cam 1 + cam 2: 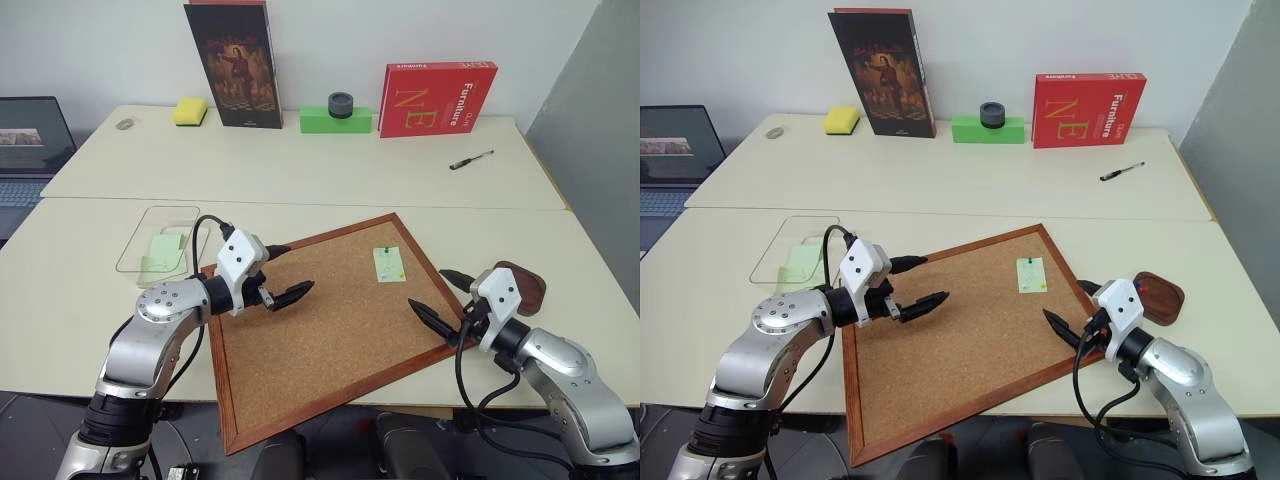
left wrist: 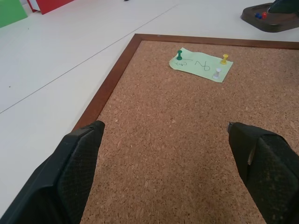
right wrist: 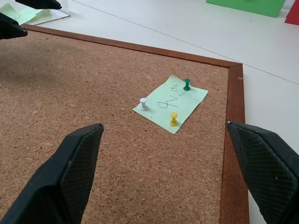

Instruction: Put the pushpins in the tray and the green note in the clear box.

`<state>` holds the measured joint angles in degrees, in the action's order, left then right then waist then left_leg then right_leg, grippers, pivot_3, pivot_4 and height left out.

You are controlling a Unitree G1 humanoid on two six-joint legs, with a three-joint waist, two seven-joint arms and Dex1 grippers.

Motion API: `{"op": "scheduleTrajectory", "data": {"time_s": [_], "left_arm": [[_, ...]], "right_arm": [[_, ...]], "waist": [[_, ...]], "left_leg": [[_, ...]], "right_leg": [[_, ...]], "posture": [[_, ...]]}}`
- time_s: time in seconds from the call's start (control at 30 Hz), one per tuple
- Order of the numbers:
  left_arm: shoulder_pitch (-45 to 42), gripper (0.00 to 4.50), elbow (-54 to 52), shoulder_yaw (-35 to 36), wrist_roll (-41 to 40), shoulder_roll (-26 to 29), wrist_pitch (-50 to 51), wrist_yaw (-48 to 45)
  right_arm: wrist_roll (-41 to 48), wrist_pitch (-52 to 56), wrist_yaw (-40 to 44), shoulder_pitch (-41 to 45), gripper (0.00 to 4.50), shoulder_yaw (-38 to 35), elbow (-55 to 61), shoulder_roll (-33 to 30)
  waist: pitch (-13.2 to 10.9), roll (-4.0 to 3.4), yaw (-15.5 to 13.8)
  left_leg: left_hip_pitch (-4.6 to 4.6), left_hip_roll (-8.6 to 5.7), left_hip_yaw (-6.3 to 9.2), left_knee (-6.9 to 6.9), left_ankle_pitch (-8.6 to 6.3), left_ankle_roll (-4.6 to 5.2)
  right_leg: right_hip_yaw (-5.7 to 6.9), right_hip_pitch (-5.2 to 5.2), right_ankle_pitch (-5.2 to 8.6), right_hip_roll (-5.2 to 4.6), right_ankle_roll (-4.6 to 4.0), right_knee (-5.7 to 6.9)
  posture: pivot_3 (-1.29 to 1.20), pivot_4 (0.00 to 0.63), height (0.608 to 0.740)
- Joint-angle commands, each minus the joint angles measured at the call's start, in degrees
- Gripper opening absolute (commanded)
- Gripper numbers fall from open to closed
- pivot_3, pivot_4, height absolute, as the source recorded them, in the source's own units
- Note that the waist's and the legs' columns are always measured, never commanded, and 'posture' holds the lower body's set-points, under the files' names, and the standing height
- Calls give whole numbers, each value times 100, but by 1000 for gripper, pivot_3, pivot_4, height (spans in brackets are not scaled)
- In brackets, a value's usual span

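A: Since the green note (image 3: 170,103) is pinned to the corkboard (image 1: 330,330) by three pushpins (image 3: 173,118), mostly undone?
B: Yes. Tray (image 1: 527,290), right of the board, holds a few pins; clear box (image 1: 160,240), left, holds green slips.
A: Claws?
B: Left gripper (image 1: 284,273), right gripper (image 1: 445,298): both released, empty, over the cork.

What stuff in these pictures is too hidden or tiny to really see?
- Scribble on the green note: too small to read, head views.
- Pushpins on it: mere specks in the head views.
- Tray: cut by the left wrist view's edge; the right gripper covers part in the left eye view.
- Clear box: the left gripper and its cable hide one corner.
- Laptop: cut by the picture edge.
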<state>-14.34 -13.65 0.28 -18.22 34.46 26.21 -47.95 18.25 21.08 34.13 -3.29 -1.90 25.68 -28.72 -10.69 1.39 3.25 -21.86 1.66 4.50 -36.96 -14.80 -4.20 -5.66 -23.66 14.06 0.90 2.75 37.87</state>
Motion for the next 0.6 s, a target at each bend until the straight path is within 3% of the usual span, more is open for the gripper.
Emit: {"op": "scheduleTrajectory", "data": {"time_s": [0.03, 0.6], "left_arm": [[-35, 4500, -266, 85, -301, 29, 80, -131], [-331, 4500, -169, 195, -692, -23, 636, -4]], "right_arm": [[22, -69, 15, 48, 4484, -5, 209, -13], [21, -34, 23, 45, 4484, 11, 252, -38]], "waist": [[0, 0, -1], [0, 0, 2]], "left_leg": [[0, 0, 0, 0, 0, 0], [0, 0, 0, -1, 0, 0]], "right_leg": [[0, 0, 0, 0, 0, 0], [0, 0, 0, 0, 0, 0]], "posture": [[0, 150, 740], [0, 150, 740]]}}
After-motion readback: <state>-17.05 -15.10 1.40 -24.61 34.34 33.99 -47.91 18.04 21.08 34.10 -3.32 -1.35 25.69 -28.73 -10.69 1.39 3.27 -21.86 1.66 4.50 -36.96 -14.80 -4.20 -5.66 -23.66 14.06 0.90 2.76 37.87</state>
